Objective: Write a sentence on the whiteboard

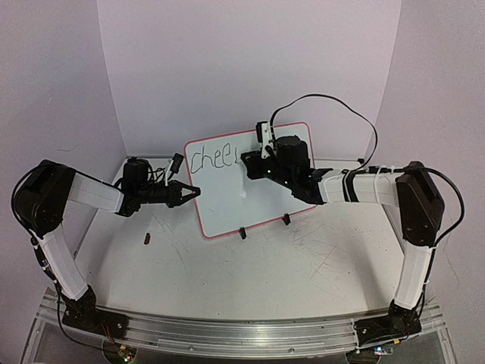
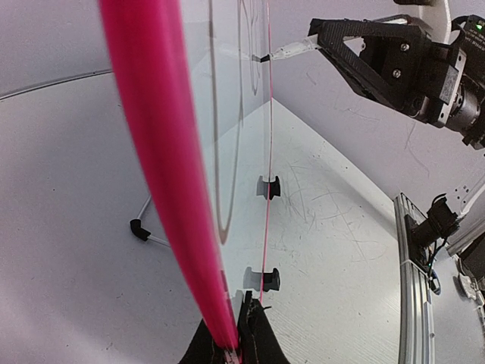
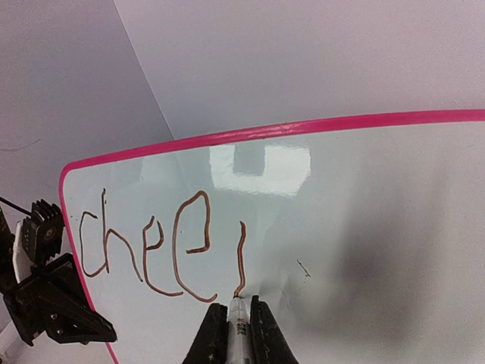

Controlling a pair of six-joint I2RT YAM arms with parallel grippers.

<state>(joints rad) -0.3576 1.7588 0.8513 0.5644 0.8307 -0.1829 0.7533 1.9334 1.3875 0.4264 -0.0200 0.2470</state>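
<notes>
1. Table (image 1: 250, 280): white, scuffed with scratches, filling the lower half of the top view. A metal rail (image 1: 242, 334) along the bottom edge carries both arm bases.

2. Whiteboard (image 1: 231, 205): white with a pink rim and rounded corners, at frame centre in the top view. It stands on the table, leaning back, with its right side further up the frame.

3. Right arm (image 1: 371, 186): reaches from the right edge toward the board's upper middle. A black cable (image 1: 341, 102) loops above it.

4. Left arm (image 1: 83, 193): reaches from the left edge to the board's left rim.

5. Left jaws: pressed onto the whiteboard's left rim. In the left wrist view the pink edge runs straight down into them at bottom centre.

6. Right jaws: pinching a marker (image 3: 237, 334) at bottom centre of the right wrist view.

7. Marker: tip down against the board surface, at the foot of the last stroke.

8. Sentence (image 3: 151, 250): dark handwriting in the board's upper left, unfinished. It reads "chee" plus 1 upright stroke.

9. Feet: 2 black clips on the board's lower rim, 1 at (image 1: 242, 233) and 1 at (image 1: 286, 220), both resting on the table.

10. Small dark object (image 1: 146, 239): lies on the table at lower left, apart from the board. What it is cannot be told.
</notes>
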